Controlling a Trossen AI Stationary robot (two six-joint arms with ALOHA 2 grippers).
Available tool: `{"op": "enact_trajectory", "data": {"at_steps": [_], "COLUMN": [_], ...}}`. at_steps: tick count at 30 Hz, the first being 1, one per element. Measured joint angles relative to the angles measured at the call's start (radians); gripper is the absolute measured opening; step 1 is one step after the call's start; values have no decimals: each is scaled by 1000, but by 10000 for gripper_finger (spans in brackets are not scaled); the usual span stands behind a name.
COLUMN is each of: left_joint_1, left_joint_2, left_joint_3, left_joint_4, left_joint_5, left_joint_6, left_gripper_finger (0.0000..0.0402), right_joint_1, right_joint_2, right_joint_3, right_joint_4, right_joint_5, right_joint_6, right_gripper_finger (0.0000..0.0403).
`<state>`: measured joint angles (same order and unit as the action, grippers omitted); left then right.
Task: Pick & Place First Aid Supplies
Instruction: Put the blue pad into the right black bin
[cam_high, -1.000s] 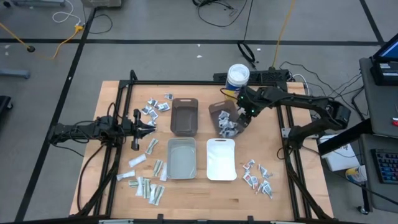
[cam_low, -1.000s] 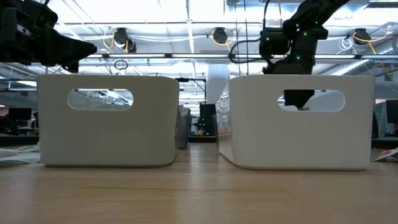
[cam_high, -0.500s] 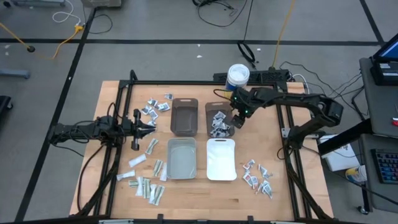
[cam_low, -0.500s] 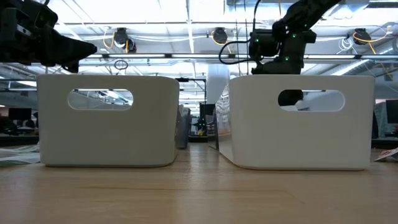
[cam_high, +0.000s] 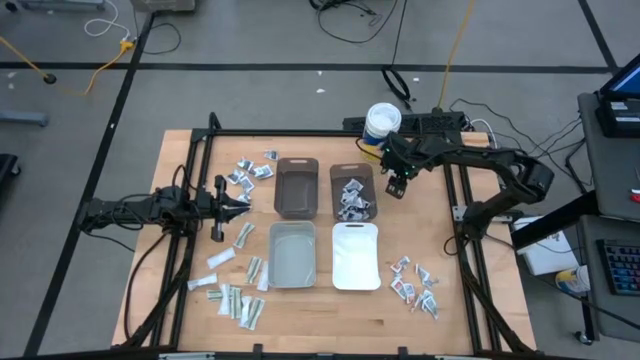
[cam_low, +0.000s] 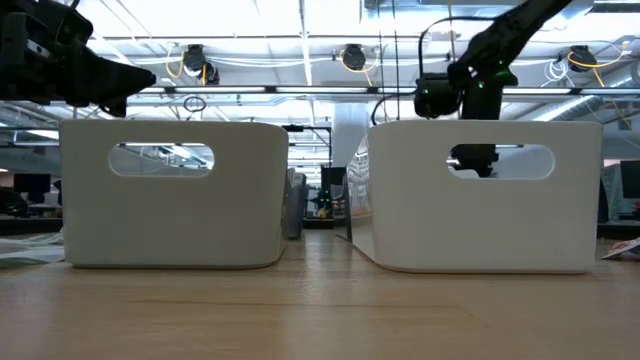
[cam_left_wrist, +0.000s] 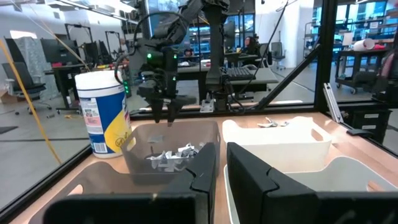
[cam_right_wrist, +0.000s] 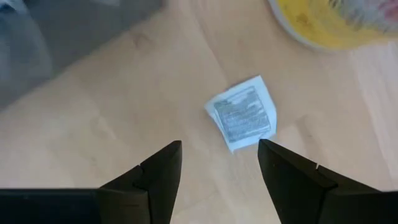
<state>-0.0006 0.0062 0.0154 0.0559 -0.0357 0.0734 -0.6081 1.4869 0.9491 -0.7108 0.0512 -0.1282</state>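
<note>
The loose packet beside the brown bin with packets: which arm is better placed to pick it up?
Right. The right gripper hangs open directly over the packet by the tub. The left gripper waits shut, far across the table.

We see the right claw (cam_high: 397, 187) hanging over a narrow strip of bare worktop (cam_high: 400, 225), hemmed by the brown bin (cam_high: 353, 192) on one side and the round tub (cam_high: 382, 124) just behind. Beneath its spread fingers, one flat packet (cam_right_wrist: 242, 114) lies with open wood around it. The four bins crowd the centre, and the frame rail (cam_high: 462, 215) bounds the right.
</note>
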Motion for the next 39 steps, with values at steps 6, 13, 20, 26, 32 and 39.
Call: {"op": "enact_trajectory", "data": {"at_steps": [6,13,20,26,32,39], "left_joint_1": [0,0,0,0,0,0], "left_joint_2": [0,0,0,0,0,0], "left_joint_3": [0,0,0,0,0,0], "left_joint_4": [0,0,0,0,0,0], "left_joint_5": [0,0,0,0,0,0], "left_joint_6": [0,0,0,0,0,0], "left_gripper_finger": [47,47,47,47,47,47], "right_joint_1": [-38,-55,-50,-37,-15,17], "right_joint_2": [0,51,114,100,69,-7], "right_joint_3": [-87,-146,-141,-142,-145,-137], "right_joint_4": [172,296,279,260,232,116], "right_joint_5": [0,-2,-3,-1,1,27], "right_joint_6": [-67,-102,-74,-10,59,156], "right_gripper_finger": [208,208,199,103,12,3]}}
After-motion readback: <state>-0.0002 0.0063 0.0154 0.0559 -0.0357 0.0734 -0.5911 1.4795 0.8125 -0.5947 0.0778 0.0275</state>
